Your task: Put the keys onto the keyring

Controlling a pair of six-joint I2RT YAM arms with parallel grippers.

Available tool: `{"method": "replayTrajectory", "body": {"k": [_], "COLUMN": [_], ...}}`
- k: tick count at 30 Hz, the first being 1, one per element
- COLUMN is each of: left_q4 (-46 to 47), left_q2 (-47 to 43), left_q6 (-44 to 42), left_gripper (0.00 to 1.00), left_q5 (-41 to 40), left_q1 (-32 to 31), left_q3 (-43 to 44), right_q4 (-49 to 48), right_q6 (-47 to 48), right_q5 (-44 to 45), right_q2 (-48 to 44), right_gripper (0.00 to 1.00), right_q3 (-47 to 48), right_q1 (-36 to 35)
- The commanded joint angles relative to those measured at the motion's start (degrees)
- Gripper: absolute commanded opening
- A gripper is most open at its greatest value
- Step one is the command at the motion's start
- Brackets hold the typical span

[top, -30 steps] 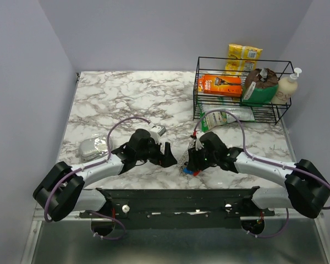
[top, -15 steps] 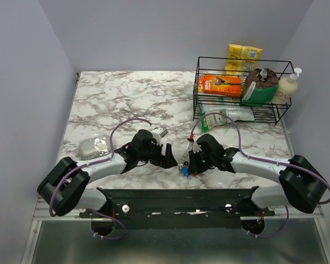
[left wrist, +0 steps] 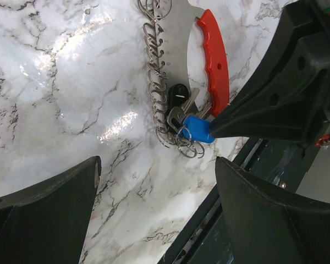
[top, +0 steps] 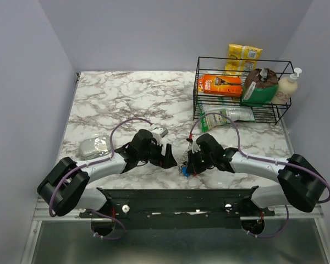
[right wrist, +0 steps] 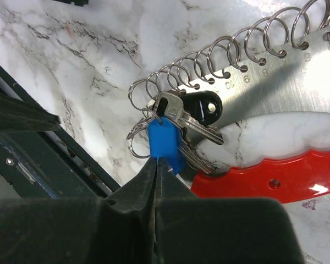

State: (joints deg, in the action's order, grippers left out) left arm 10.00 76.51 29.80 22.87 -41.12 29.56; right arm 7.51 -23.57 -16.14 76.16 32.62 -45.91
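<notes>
The keyring has a bright red curved handle (left wrist: pixel 215 66) on a steel plate edged with a row of wire rings (left wrist: pixel 154 71). It lies on the marble and also shows in the right wrist view (right wrist: pixel 275 170). A blue-headed key (right wrist: pixel 165 140) and a black-headed key (right wrist: pixel 201 104) with silvery blades hang bunched on the end rings. My right gripper (right wrist: pixel 157 160) is shut, its tips pressed against the blue head's lower edge (left wrist: pixel 197 129). My left gripper (left wrist: pixel 154 220) is open and empty, just left of the bunch, near the table's front edge.
A black wire basket (top: pixel 242 91) with packets stands at the back right, with a soap bottle (top: pixel 289 85) and yellow packets (top: pixel 243 55) beside it. A silvery wrapped object (top: pixel 93 146) lies at the left. The black base rail (top: pixel 176 198) runs along the near edge.
My right gripper has shifted a little to the left, and the blue key with it. My left gripper has dipped slightly. Little has moved in the last half second.
</notes>
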Motion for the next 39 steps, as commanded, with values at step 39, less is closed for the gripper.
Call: {"method": "replayTrajectory", "body": {"k": [39], "left_q4": [-12.28], "left_q2": [-21.66], "left_q6": [-9.41], "left_gripper": [0.99], "left_q5": [-22.43], "left_q1": [-0.27], "left_q3": [3.4], "right_q4": [6.29], "right_q6": [-3.32], "right_q5": [33.72], "right_q2": [-48.29], "right_gripper": [0.44], "right_q3": [-7.31], "right_q1": [-1.46]}}
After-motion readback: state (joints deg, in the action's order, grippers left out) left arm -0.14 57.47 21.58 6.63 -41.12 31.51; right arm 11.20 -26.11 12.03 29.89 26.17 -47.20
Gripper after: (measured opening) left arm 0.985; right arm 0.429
